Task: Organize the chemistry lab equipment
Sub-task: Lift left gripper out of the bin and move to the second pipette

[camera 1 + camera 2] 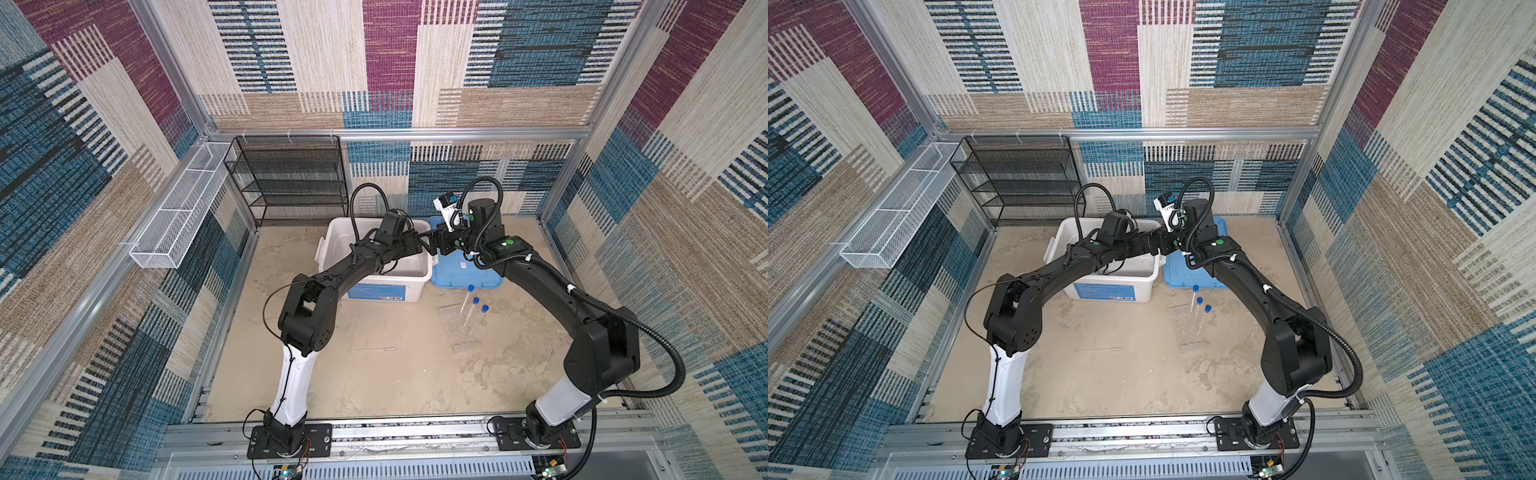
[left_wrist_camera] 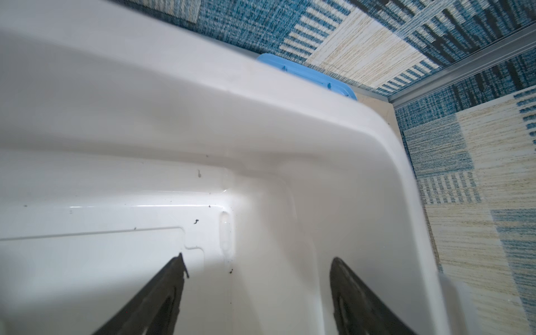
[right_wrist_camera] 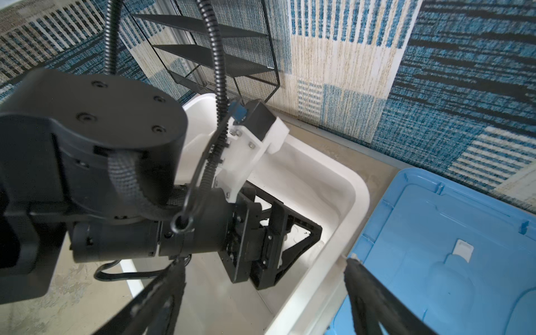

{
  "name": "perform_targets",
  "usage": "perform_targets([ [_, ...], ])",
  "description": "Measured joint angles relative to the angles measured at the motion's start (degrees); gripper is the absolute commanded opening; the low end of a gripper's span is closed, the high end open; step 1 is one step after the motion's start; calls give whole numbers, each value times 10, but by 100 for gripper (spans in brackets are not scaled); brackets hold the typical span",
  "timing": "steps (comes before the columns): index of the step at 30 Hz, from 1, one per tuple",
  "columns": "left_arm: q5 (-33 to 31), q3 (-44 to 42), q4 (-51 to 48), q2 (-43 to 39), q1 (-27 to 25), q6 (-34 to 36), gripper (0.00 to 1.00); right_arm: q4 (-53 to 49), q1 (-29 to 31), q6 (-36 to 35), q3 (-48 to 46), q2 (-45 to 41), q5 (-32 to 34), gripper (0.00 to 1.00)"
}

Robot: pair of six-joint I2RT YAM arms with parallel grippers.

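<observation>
Three clear blue-capped tubes (image 1: 468,313) (image 1: 1196,316) lie side by side on the table, partly over a clear plastic rack (image 1: 459,334) (image 1: 1187,334). Closer to the front lies a thin clear pipette (image 1: 376,349) (image 1: 1105,349). My left gripper (image 1: 422,245) (image 2: 258,259) hangs inside the big white bin (image 1: 332,237) near its right corner, open, with only the bin's floor between its fingers. My right gripper (image 1: 433,248) (image 3: 265,269) is open in the air, well above the bin's right rim (image 3: 356,188) and the blue lid (image 3: 449,232). Bowls and rod are out of view.
The blue lid (image 1: 461,274) (image 1: 1187,274) lies flat right of the bin. A black mesh shelf (image 1: 286,178) stands against the back wall, and a white wire basket (image 1: 178,212) hangs on the left wall. The two grippers are very close together.
</observation>
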Motion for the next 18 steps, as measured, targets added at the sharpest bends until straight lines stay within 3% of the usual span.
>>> perform_targets([
  [6, -14, -49, -10, -96, 1, 34, 90, 21, 0, -1, -42, -67, 2, 90],
  [13, -25, -121, -28, -236, 1, 108, 88, 54, 0, -12, -129, -172, -4, 90],
  [18, 19, -177, -71, -337, 2, 194, 87, 69, 0, -24, -198, -244, -49, 90],
])
